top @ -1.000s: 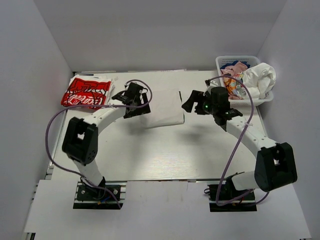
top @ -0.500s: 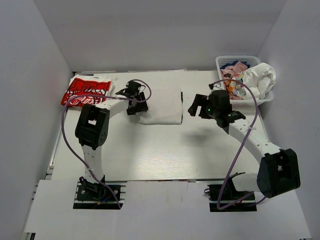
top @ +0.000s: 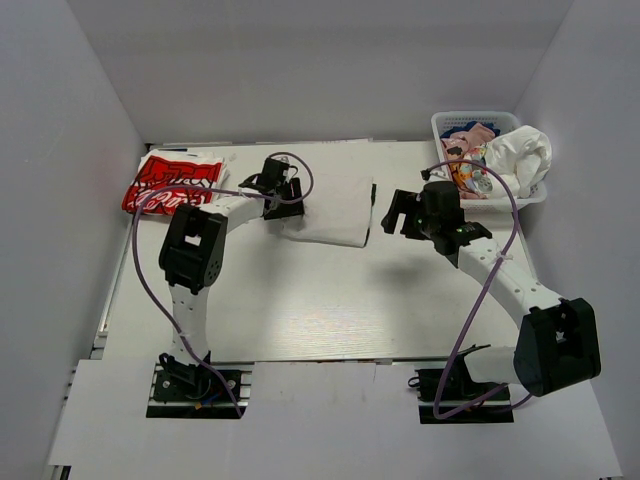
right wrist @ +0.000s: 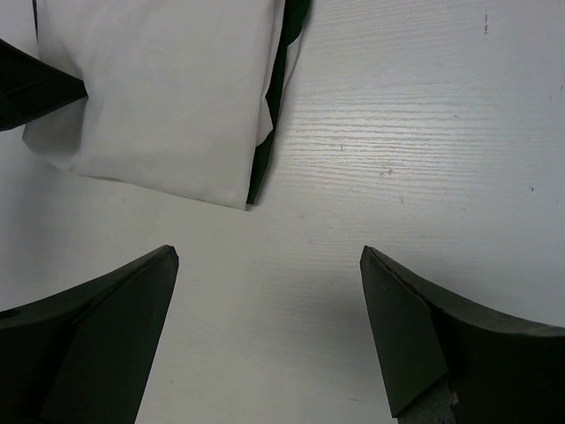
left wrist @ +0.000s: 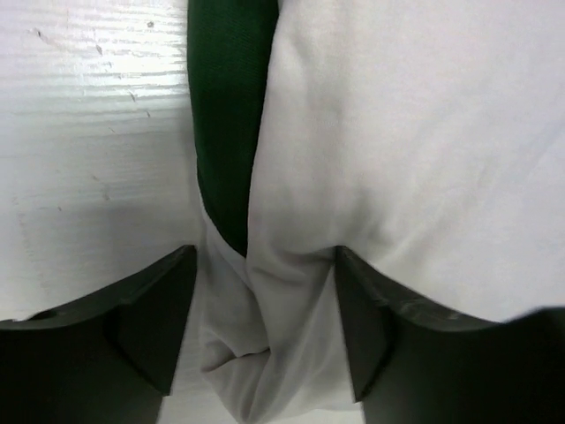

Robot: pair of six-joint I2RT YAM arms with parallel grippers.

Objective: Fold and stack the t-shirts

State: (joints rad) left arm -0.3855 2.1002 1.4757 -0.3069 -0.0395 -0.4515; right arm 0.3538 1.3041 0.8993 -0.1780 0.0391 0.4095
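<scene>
A folded white t-shirt lies at the table's far middle, on top of a dark green t-shirt whose edge peeks out beside it. My left gripper is at the white shirt's left edge. In the left wrist view its jaws stand open around a bunched fold of the white t-shirt. My right gripper hovers just right of the pile, open over bare table. The white t-shirt and the green edge lie ahead of it. A folded red-and-white t-shirt rests at the far left.
A white lattice basket stands at the far right corner, holding a crumpled white garment and pink and printed cloth. White walls close in the table on three sides. Purple cables loop off both arms.
The left jaws have narrowed around the white shirt's left edge. The pile has shifted a little to the right. The right gripper has drawn back from the pile, still open.
</scene>
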